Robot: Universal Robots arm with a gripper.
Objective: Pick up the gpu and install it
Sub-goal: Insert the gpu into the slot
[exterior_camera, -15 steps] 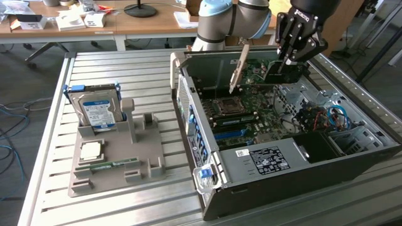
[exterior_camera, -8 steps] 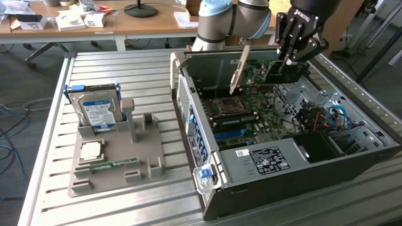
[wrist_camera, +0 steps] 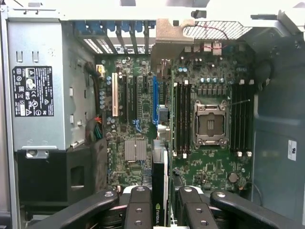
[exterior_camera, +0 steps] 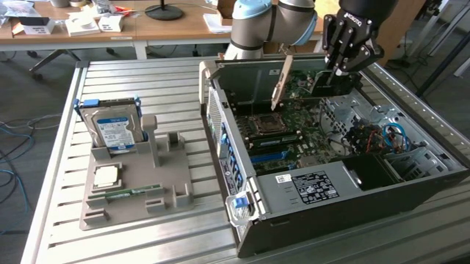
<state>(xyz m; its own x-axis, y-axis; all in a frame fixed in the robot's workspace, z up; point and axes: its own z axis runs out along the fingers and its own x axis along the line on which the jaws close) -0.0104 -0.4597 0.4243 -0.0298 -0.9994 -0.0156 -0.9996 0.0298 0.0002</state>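
Note:
The gpu point(exterior_camera: 317, 88) hangs edge-down inside the open computer case point(exterior_camera: 220, 126), over the green motherboard point(exterior_camera: 301, 118). My gripper point(exterior_camera: 335, 76) is shut on its upper edge, and its metal end bracket point(exterior_camera: 278, 82) points toward the case's back wall. In the wrist view the gpu point(wrist_camera: 159, 191) runs edge-on between my black fingers point(wrist_camera: 138, 210), my gripper point(wrist_camera: 162, 212) closed around it. Its bracket point(wrist_camera: 167, 38) is still short of the rear slot openings. The card lines up over the blue expansion slot point(wrist_camera: 155, 100); I cannot tell whether it touches the slot.
A grey power supply point(exterior_camera: 309, 187) fills the case's near end, with cables point(exterior_camera: 382, 137) at the exterior view's right. The processor socket point(wrist_camera: 209, 124) sits beside the memory slots. A grey fixture point(exterior_camera: 169, 181) on the slatted table holds a hard drive point(exterior_camera: 110, 129), a chip point(exterior_camera: 107, 176) and a memory stick point(exterior_camera: 129, 192).

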